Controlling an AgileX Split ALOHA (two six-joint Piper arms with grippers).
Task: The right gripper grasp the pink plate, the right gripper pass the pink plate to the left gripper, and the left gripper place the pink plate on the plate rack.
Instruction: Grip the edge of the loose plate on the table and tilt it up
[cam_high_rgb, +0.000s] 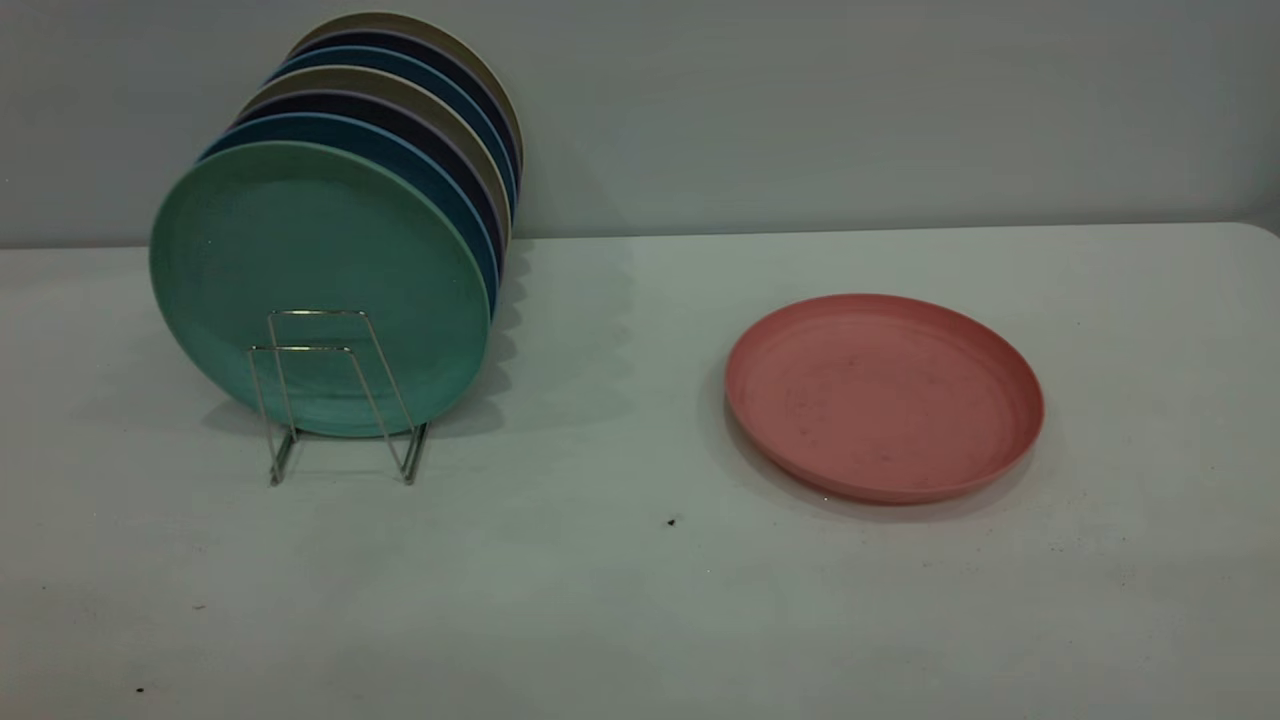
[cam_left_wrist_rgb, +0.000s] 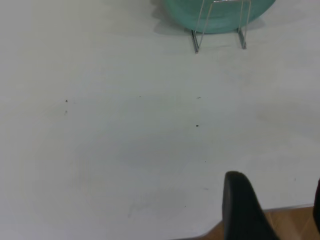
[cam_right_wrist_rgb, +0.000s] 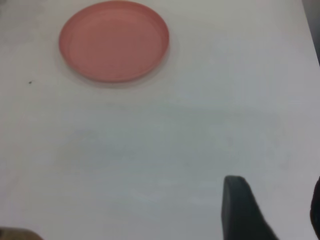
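The pink plate (cam_high_rgb: 885, 395) lies flat on the white table, right of centre, and also shows in the right wrist view (cam_right_wrist_rgb: 114, 40). The silver wire plate rack (cam_high_rgb: 340, 400) stands at the left with a row of upright plates in it. Its front loops show in the left wrist view (cam_left_wrist_rgb: 220, 35). Neither arm shows in the exterior view. My right gripper (cam_right_wrist_rgb: 272, 205) is open and empty, well short of the pink plate. My left gripper (cam_left_wrist_rgb: 275, 205) is open and empty over the table's near edge, far from the rack.
A teal-green plate (cam_high_rgb: 320, 280) stands at the front of the rack, with several blue, dark and beige plates (cam_high_rgb: 420, 110) behind it. A grey wall runs behind the table (cam_high_rgb: 600, 600). A wooden floor (cam_left_wrist_rgb: 295, 222) shows past the table edge.
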